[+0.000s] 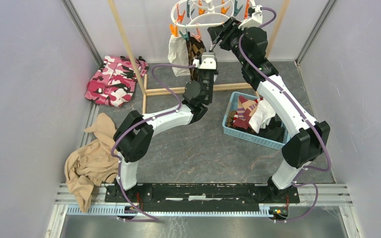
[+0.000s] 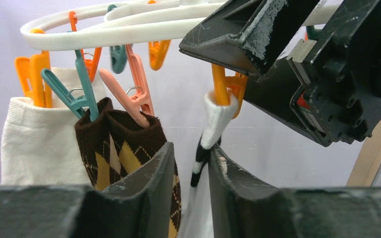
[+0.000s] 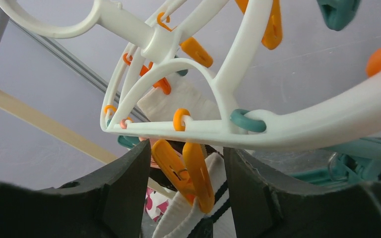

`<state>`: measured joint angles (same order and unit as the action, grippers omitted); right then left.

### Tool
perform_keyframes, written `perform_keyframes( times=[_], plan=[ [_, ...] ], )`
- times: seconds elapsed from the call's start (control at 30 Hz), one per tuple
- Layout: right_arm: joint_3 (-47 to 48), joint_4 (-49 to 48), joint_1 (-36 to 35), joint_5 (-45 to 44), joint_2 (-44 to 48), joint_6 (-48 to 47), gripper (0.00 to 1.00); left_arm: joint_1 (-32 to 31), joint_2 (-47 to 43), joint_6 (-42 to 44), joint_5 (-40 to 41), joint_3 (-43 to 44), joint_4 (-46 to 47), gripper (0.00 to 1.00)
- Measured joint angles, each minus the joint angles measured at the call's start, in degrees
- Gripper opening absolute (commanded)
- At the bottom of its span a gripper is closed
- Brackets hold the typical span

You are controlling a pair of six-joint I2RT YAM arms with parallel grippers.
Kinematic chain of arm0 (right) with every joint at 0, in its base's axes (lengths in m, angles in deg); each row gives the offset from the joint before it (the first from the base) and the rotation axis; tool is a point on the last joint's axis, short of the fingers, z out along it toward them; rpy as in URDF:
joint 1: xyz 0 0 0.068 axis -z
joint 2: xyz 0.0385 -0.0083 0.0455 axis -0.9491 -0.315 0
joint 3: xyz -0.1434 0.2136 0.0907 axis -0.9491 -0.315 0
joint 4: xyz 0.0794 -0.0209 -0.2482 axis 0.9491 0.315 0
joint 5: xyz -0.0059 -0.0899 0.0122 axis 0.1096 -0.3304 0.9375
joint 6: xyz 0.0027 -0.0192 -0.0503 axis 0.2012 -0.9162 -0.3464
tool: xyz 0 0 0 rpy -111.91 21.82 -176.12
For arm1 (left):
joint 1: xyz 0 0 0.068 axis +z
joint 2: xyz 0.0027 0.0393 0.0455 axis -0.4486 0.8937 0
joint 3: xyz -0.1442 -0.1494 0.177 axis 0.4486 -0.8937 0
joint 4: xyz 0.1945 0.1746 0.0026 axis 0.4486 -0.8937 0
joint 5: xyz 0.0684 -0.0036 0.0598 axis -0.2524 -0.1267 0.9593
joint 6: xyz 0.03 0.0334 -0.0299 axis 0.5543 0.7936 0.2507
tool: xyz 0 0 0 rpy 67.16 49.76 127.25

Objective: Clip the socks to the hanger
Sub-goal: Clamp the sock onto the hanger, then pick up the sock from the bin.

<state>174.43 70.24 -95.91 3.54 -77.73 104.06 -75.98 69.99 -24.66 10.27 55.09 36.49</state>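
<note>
Left gripper: raised under the hanger. Fingers are slightly parted, with the striped sock running down between them. The gap is wider than the fabric, so it reads as no longer pinched on the sock's body below the cuff.

Right gripper: fingers apart, straddling the orange clothespin. No clear contact with the pin's handles.

Striped sock: white with dark bands, hanging at the hanger's rim, cuff between the orange clothespin's tips. The bite looks shallow, taking only the cuff's edge.

Already hung: plain white sock on another orange pin at the left. The argyle sock is just beside it, held by a teal clothespin and a pink clothespin.

Stock to go: maroon and tan socks, with others, in the blue basket on the table beneath the right arm.

Step in hand, as judged: third sock, at the point of clipping. The pin appears closed on the cuff, and the sock's weight has passed from gripper to pin.

Next move calls for:
- The right fingers draw clear of the pin without nudging the hanger, which hangs free and would likely swing.
- The left fingers draw away from the sock.
- If the cuff slips, the pin needs a deeper bite.
- After that, the basket supplies the next sock.
</note>
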Motion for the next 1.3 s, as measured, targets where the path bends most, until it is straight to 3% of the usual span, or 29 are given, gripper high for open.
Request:
perform_keyframes(
  times=[0.17,0.53,0.8,1.07,1.3],
  plan=[
    [-0.76,0.09,0.02,0.0,0.57,-0.35,0.68,0.0,0.0,-0.81,0.02,-0.68,0.0,0.52],
    [-5.2,-0.17,0.07,0.09,5.51,-2.32,0.75,0.04,-1.79,-3.72,-1.81,-6.78,-3.13,0.61],
    [-11.58,-1.38,0.37,0.72,11.37,-4.35,0.81,0.81,-13.73,-6.71,-13.29,-17.51,-8.2,0.65],
    [-17.92,-3.63,0.44,2.58,16.63,-6.54,0.98,2.58,-28.7,-13.62,-22.34,-26.99,-14.4,0.66],
    [-22.32,-7.63,1.97,6.01,18.18,-3.45,0.98,2.64,-34.58,-19.41,-25.24,-32.33,-17.75,0.65]
  ],
)
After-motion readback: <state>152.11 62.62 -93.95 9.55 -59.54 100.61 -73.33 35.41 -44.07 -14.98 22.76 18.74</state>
